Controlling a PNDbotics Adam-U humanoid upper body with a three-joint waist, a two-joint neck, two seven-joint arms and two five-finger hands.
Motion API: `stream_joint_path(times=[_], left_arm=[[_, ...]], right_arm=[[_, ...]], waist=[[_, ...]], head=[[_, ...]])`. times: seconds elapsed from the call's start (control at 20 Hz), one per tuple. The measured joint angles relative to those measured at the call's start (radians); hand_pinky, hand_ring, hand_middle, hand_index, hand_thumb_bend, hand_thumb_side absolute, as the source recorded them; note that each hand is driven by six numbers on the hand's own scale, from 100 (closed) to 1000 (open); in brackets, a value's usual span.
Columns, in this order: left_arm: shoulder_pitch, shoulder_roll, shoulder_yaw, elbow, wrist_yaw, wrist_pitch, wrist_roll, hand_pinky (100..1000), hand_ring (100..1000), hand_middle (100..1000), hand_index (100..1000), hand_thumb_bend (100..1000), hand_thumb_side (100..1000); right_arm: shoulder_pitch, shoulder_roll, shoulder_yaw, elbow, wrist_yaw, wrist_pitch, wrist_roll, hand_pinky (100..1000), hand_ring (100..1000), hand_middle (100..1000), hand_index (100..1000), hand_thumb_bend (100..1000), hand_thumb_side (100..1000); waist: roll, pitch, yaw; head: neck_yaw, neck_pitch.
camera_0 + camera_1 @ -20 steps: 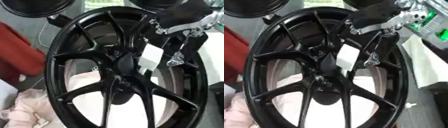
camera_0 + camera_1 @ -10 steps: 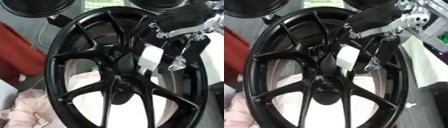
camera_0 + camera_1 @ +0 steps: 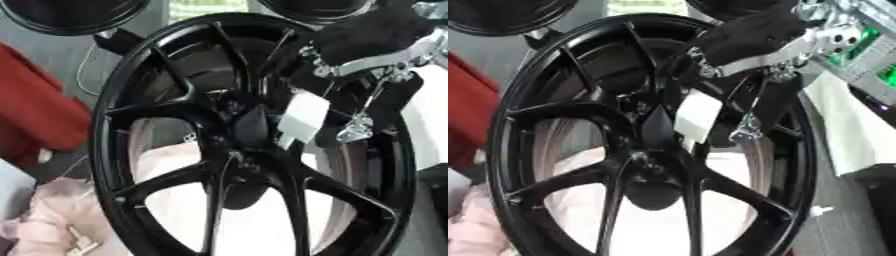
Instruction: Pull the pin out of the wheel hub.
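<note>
A large black spoked wheel hub (image 3: pixel 188 107) fills both views, standing askew. My right hand (image 3: pixel 367 37), black with silver joints, comes in from the upper right and lies over the hub's upper right spokes, reaching toward the centre. A white tag (image 3: pixel 302 120) and a small silver piece (image 3: pixel 354 132) hang just below the hand. At the hub's centre stands a dark pointed shape (image 3: pixel 658 127); I cannot make out a pin apart from it. Black on black hides how the hand meets the centre. My left hand shows nowhere.
Two more black wheels (image 3: pixel 74 15) (image 3: pixel 315 7) sit at the top edge. Red cloth (image 3: pixel 35 115) lies left of the hub, pink cloth (image 3: pixel 48 220) under its lower left. A white sheet (image 3: pixel 846 130) and green-lit equipment (image 3: pixel 868 50) are at the right.
My right hand, with the white tag and silver piece, has barely moved over the hub. The hub has stayed put.
</note>
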Motion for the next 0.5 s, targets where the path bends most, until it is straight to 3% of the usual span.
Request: stream_joint_path(times=[0.5], left_arm=[[0.001, 0.0, 0.0, 0.0, 0.0, 0.0, 0.0, 709, 595, 495, 646, 100, 870]], right_arm=[[-0.01, 0.0, 0.001, 0.009, -0.004, 0.004, -0.001, 963, 966, 758, 740, 200, 276]], waist=[[0.0, 0.0, 0.001]], head=[[-0.001, -0.003]])
